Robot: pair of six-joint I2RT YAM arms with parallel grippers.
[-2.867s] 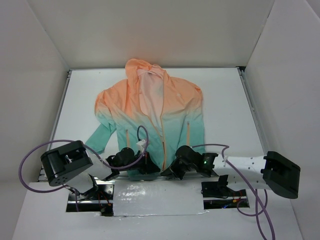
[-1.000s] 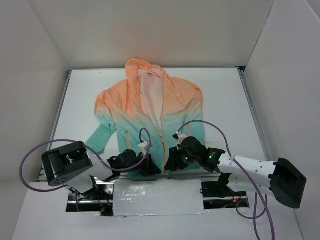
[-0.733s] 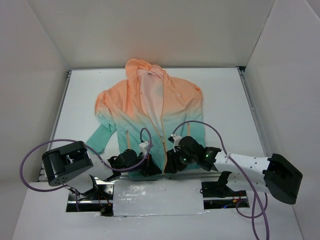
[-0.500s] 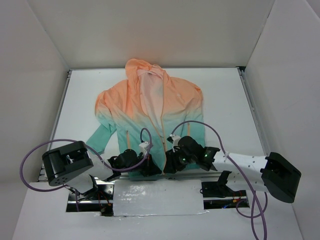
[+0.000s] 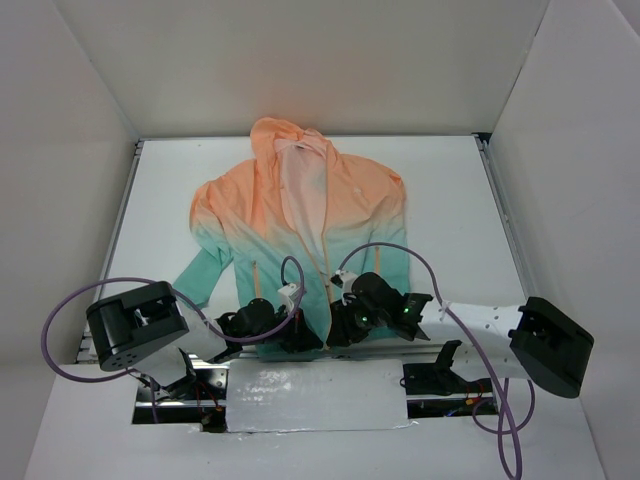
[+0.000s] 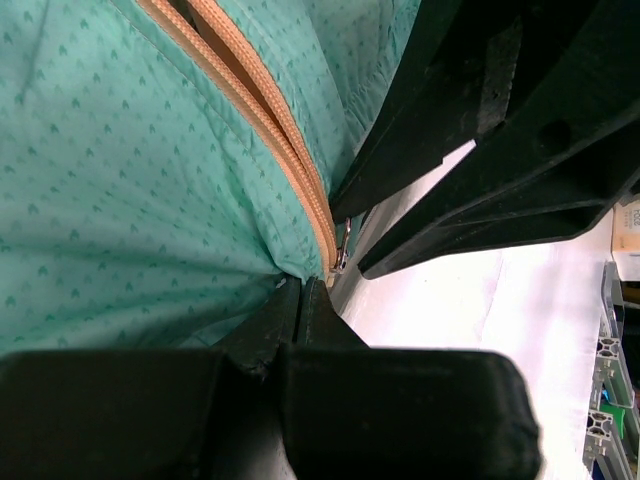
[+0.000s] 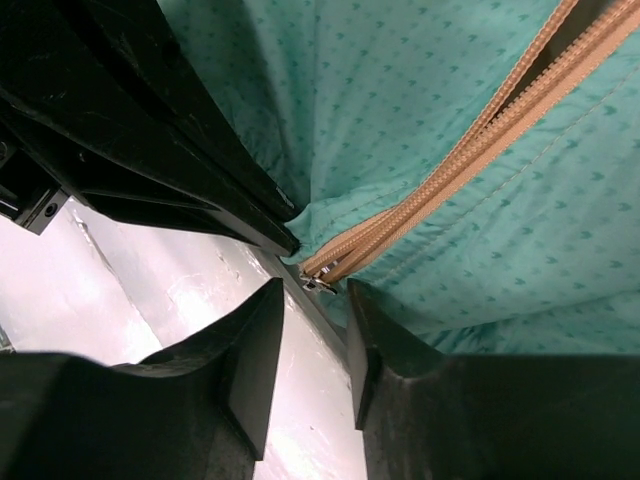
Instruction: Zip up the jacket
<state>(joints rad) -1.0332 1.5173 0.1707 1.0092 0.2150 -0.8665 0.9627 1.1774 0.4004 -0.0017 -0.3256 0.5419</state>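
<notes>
The jacket (image 5: 345,215) lies flat on the white table, hood at the far end, peach fading to teal. Its orange front zipper (image 5: 325,275) is open at the chest and joined near the hem. My left gripper (image 5: 300,338) is shut on the teal hem just left of the zipper's foot, as the left wrist view (image 6: 303,285) shows. My right gripper (image 5: 335,330) is open at the hem. In the right wrist view (image 7: 315,300) its fingers (image 7: 400,350) flank the small metal slider (image 7: 320,282) at the zipper's bottom end without closing on it.
The table's near edge and a silvery taped strip (image 5: 315,395) lie just below both grippers. The two grippers sit close together; the left one's black body (image 7: 140,120) fills the right wrist view's upper left. White walls (image 5: 60,150) enclose the table.
My right arm has turned its gripper at the bottom of the zipper beside the left gripper. The left gripper has stayed on the hem.
</notes>
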